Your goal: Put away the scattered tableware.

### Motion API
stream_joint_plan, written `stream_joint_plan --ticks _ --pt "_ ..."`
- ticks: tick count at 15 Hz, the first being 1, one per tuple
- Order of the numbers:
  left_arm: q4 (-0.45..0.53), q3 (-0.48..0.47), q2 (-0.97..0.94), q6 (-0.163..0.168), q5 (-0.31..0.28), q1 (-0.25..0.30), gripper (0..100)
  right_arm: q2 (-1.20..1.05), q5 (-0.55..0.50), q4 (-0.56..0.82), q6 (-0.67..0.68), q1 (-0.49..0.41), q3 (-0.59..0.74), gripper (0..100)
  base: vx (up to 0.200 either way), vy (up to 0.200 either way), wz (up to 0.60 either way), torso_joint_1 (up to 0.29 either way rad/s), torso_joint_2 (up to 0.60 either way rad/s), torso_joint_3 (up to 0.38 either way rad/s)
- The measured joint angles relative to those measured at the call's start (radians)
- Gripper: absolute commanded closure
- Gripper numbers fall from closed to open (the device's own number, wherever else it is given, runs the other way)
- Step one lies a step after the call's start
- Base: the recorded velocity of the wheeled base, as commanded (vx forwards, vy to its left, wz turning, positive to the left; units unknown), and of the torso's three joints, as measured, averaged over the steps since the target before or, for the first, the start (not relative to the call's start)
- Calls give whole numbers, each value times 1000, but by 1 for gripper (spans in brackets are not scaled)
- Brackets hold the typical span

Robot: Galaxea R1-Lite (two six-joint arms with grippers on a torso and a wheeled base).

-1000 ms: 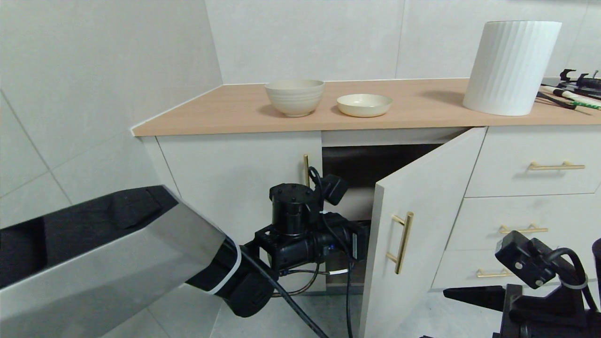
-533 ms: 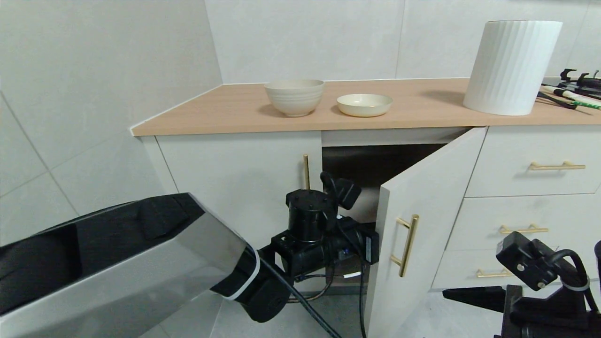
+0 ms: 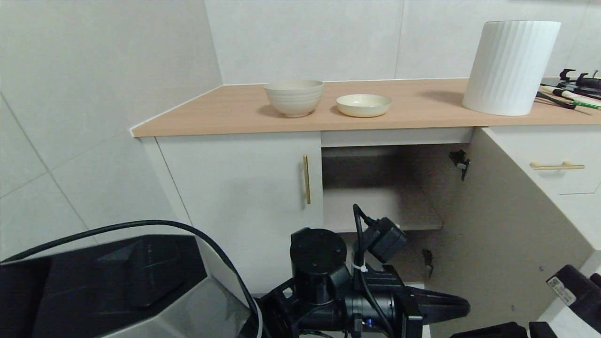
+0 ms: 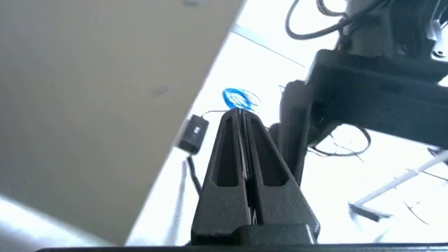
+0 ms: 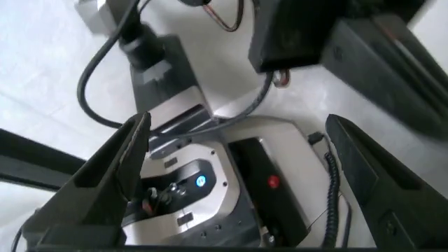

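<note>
Tableware sits unstowed in the head view: the ribbed beige ceramic bowl (image 3: 294, 97) and the shallow cream dish (image 3: 364, 104) stand near each other, not touching, on the light wooden countertop (image 3: 211, 117). Below them the white cupboard door (image 3: 493, 244) hangs wide open beside a pale inner shelf (image 3: 380, 211). By my reading only the opening is done, and both pieces are left to stow. The left gripper (image 3: 450, 305) is low before the cupboard, touching nothing.

From the left wrist, its black fingers (image 4: 220, 161) are pressed together, with nothing between them.

From the right wrist, the right gripper (image 5: 238, 120) is spread wide and holds nothing.
</note>
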Motion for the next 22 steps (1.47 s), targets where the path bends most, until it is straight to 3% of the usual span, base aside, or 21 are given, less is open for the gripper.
stream_joint_plan --ticks 2,4,6,9,13,17,18,22 --pt "49 -22 5 0 25 45 100 -14 -9 0 0 -6 -3 0 0 0 0 0 0 0" --pt "126 -58 6 17 111 76 100 1 -69 -1 1 -37 -24 0 0 0 0 0 0 0" --pt "214 -90 1 87 206 111 100 29 -130 -6 7 -60 -47 0 0 0 0 0 0 0" --pt "293 -114 -22 161 299 136 100 64 -175 -3 19 -68 -67 0 0 0 0 0 0 0" --pt "398 -117 -100 219 370 205 100 99 -204 -5 31 -93 -87 0 0 0 0 0 0 0" --pt "482 -38 -254 293 388 310 100 143 -208 0 35 -158 -137 0 0 0 0 0 0 0" --pt "500 -4 -305 300 389 338 0 164 -220 0 35 -169 -155 0 0 0 0 0 0 0" --pt "548 148 -515 307 392 508 0 304 -335 1 29 -186 -283 0 0 0 0 0 0 0"
